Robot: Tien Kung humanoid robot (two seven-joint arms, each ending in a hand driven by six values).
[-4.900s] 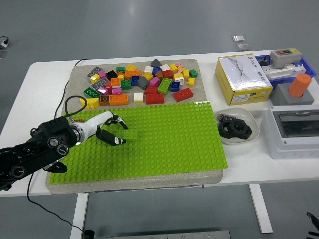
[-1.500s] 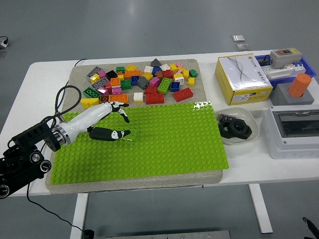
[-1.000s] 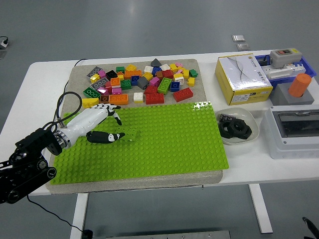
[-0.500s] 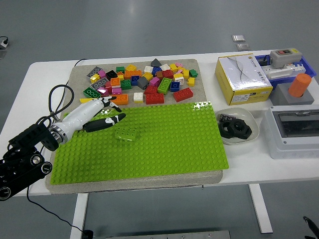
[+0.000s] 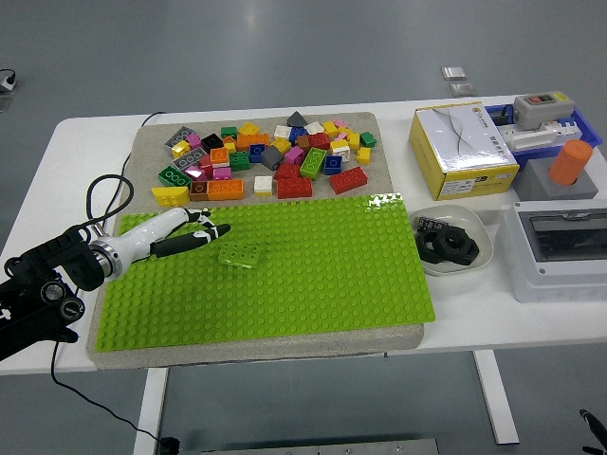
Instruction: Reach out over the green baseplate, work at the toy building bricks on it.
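Now on the green baseplate (image 5: 313, 275): a green brick (image 5: 240, 254), long axis running left to right, slightly tilted, just right of the left hand (image 5: 190, 234), apart from loosely extended, empty fingers. Right hand barely in view at the lower right edge. Off to the right, a white dish (image 5: 429, 259) cradling black parts (image 5: 446, 246).

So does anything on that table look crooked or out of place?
Slightly. The green brick on the green baseplate lies a little askew to the stud rows, apart from the left hand. The loose brick pile is jumbled. Nothing looks spilled or broken.
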